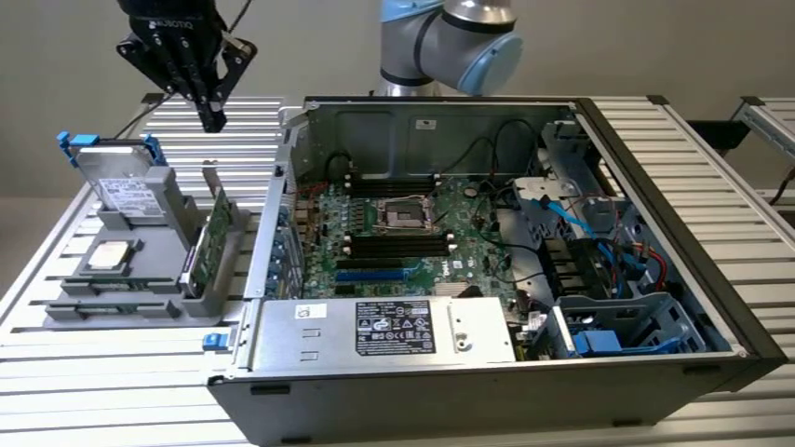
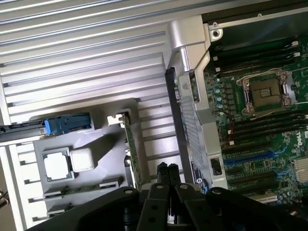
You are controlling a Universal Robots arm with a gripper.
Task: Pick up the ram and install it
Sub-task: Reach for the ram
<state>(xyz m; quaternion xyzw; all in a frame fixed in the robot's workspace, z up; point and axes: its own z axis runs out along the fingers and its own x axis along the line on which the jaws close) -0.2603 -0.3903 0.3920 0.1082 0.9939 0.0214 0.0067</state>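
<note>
The black multi-fingered robot hand (image 1: 214,121) hangs high over the far part of the slatted aluminium bench (image 1: 714,140), at the exterior view's left. Its fingers point down, are clenched together, and hold nothing. In the wrist view the two fingertips (image 2: 162,168) sit pressed side by side.

The ram (image 1: 125,290), a long, narrow green circuit-board stick, lies flat in a slot at the near end of a grey plastic holder tray (image 1: 174,307) on the bench, well apart from the hand. In the wrist view it is the thin strip (image 2: 91,186) just beside the silver square processor chip (image 2: 57,166). On the same tray, a wider green expansion card with a silver bracket (image 1: 214,228) stands on edge. A metal hard drive in a blue-handled caddy (image 1: 118,177) is propped up at the tray's far end.

To the exterior view's right of the tray, the open black computer case (image 1: 702,251) lies on its side. Inside it are the green motherboard (image 1: 385,233) with rows of dark memory slots and a silver power supply box (image 1: 372,331) along the near edge.
</note>
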